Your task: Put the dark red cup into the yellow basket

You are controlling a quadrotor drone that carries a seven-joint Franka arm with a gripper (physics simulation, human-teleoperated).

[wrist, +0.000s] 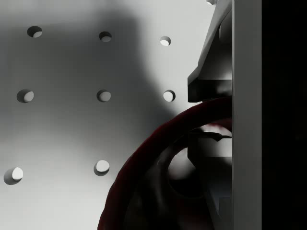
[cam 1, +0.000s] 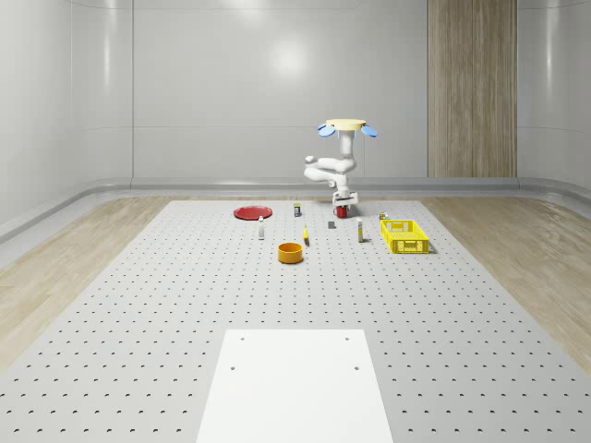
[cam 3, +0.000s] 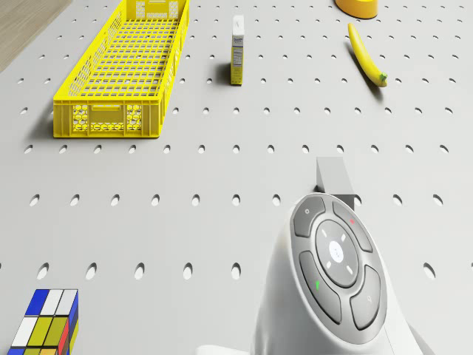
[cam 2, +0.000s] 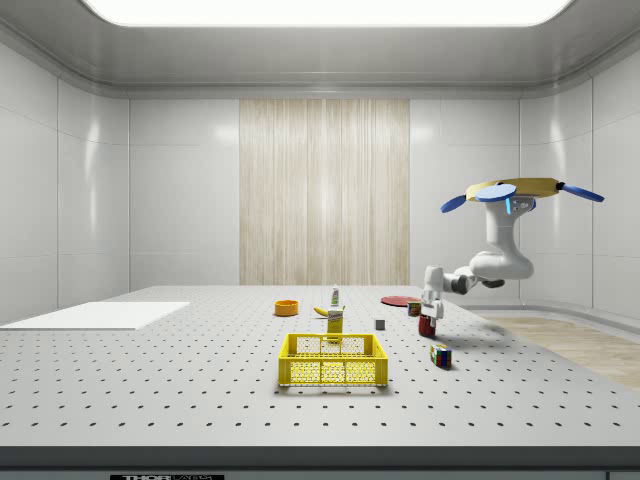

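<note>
My drone [cam 2: 515, 187] has a flat tan-yellow body with blue rotor blades at its rim. The arm [cam 2: 497, 262] beneath is glossy white with rounded joints, and its wrist carries a grey button pad [cam 3: 336, 259] (tiny green and red marks on it).

Apart from one brand name, no words, brands or numbers can be read anywhere. The small carton [cam 3: 238, 50] standing beside the yellow basket [cam 3: 122, 70] carries printing on its face, but none of it resolves into letters. A dark plate [cam 2: 165, 476] on the near edge of the table in the side view bears pale lettering that reads THORLABS, partly cut off. The round pad [cam 3: 336, 255] on the arm shows only small symbols, one green and one red, no text.
</note>
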